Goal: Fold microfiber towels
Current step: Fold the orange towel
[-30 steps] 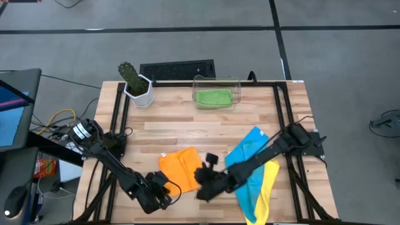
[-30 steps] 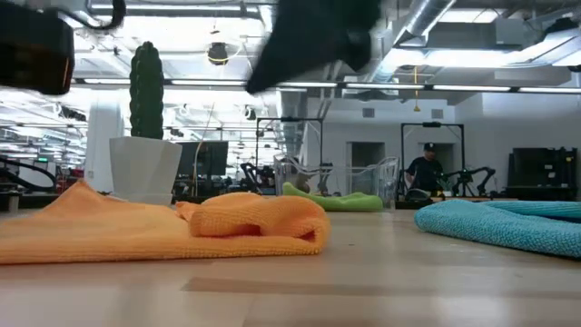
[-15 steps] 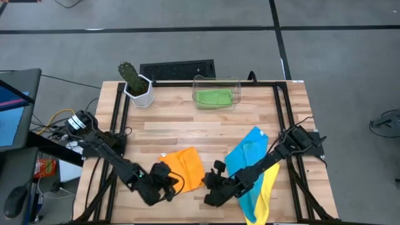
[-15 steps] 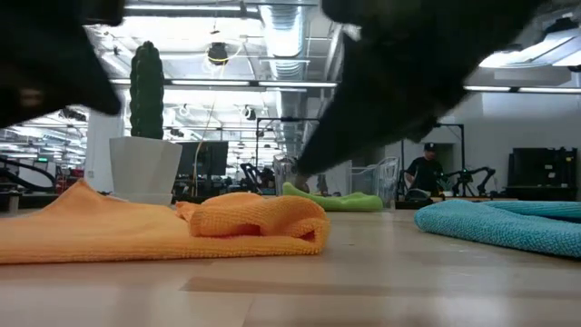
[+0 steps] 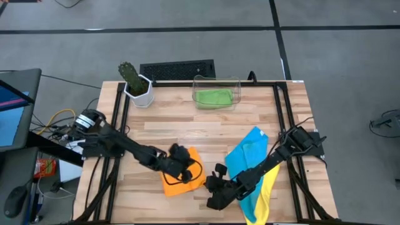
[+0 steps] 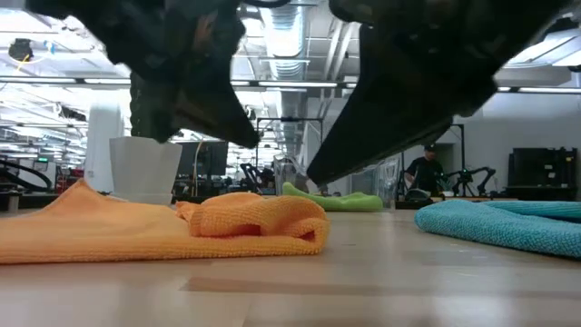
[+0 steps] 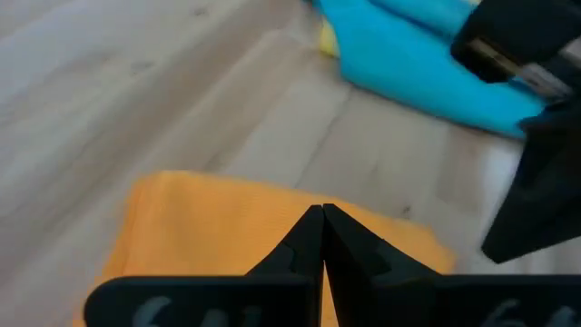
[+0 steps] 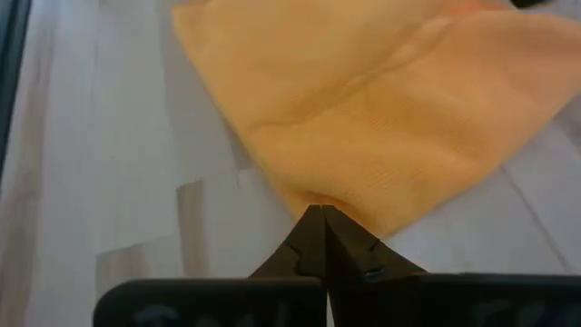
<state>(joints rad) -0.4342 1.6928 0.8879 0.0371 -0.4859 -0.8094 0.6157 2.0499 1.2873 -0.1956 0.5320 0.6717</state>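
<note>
The left pincer (image 5: 182,170) is held closed above the orange towel (image 5: 181,181); the right pincer (image 5: 214,190), also closed and holding nothing, is poised beside the towel's right edge.

Wooden bench (image 5: 187,128) and what lies on it

An orange towel (image 5: 181,181) lies near the front edge, blue towel (image 5: 247,156) over yellow towel (image 5: 265,190) to its right; a potted cactus (image 5: 134,81) and a clear bin (image 5: 217,92) holding the green towel (image 5: 212,97) stand at the back.
</note>
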